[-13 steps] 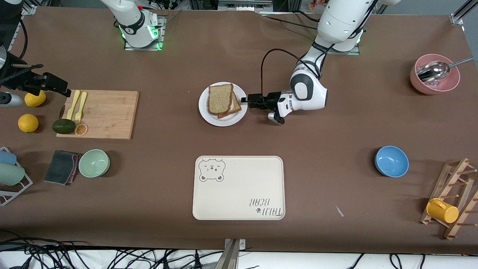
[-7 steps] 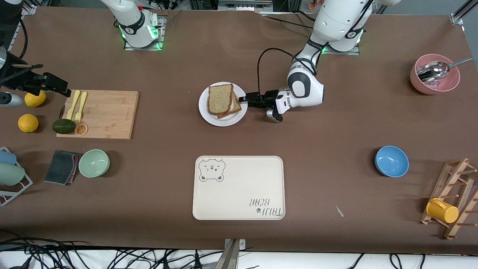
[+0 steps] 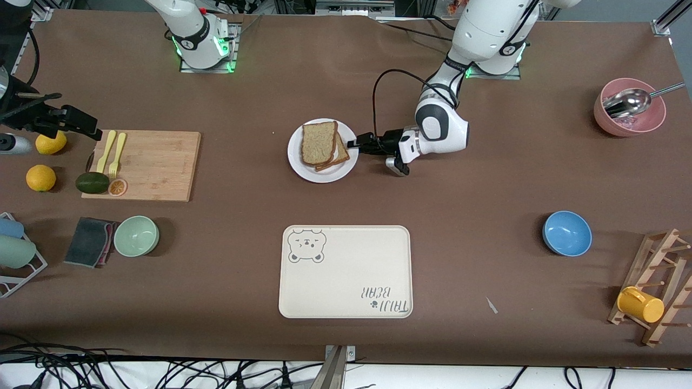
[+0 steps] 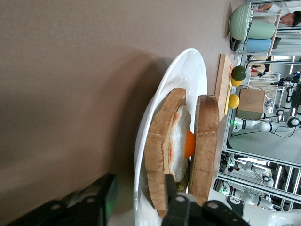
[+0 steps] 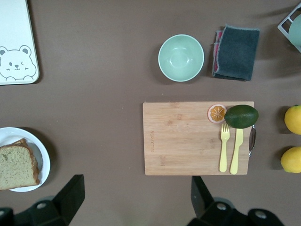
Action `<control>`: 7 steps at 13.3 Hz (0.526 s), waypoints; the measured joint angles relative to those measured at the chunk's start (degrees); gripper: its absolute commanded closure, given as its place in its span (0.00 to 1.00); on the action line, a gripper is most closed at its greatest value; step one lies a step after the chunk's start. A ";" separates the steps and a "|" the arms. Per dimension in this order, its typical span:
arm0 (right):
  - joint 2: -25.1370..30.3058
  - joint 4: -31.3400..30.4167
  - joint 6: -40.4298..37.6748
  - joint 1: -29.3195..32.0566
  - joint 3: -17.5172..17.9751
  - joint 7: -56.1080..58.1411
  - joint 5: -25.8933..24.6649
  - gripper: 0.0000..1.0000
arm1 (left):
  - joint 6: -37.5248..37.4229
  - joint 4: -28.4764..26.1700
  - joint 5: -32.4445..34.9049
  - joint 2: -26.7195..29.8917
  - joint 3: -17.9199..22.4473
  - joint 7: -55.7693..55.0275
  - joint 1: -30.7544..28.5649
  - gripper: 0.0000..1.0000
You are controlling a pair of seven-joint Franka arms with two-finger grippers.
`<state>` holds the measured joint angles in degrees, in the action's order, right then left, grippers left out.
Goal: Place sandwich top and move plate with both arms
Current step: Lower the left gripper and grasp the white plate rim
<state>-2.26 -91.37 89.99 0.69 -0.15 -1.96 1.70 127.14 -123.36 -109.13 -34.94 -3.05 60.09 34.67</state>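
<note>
The white plate point(image 3: 303, 165) sits mid-table, farther from the front camera than the bear tray. The sandwich top point(image 3: 319, 142) lies on the egg slice, slightly askew. In the left wrist view the sandwich top point(image 4: 207, 141) rests over the orange-and-white egg and lower slice on the plate point(image 4: 188, 70). My left gripper point(image 3: 354, 145) is open at the plate's edge toward the left arm's end. Its jaws straddle the rim point(image 4: 139, 200), one under and one over. My right gripper point(image 3: 89, 128) is open and empty, high over the cutting board's end point(image 5: 136, 197).
A wooden cutting board point(image 3: 157, 165) holds yellow cutlery, an avocado and an orange slice. The cream bear tray point(image 3: 346, 281) lies nearer the camera than the plate. A green bowl point(image 3: 136, 235), blue bowl point(image 3: 566, 233), pink bowl point(image 3: 630, 114) and cup rack point(image 3: 657, 286) stand around.
My left gripper moved in toward the plate until its fingers reached the rim, then held nearly still. The right arm has not moved.
</note>
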 measured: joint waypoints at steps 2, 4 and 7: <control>0.00 -0.01 0.00 0.00 -0.13 0.00 0.39 0.00 | 0.01 0.00 0.00 -0.08 0.00 0.07 0.01 0.69; -0.02 -0.02 0.00 0.00 -0.38 0.00 0.49 0.00 | 0.01 0.00 0.00 -0.11 0.00 0.09 0.04 0.74; -0.06 -0.03 0.00 0.01 -0.49 0.00 0.54 0.00 | 0.01 0.00 0.00 -0.13 0.00 0.13 0.11 0.88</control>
<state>-2.32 -91.40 89.99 0.69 -0.64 -1.96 2.24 127.15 -123.36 -109.13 -35.07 -3.05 60.22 34.78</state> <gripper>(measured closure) 0.000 0.775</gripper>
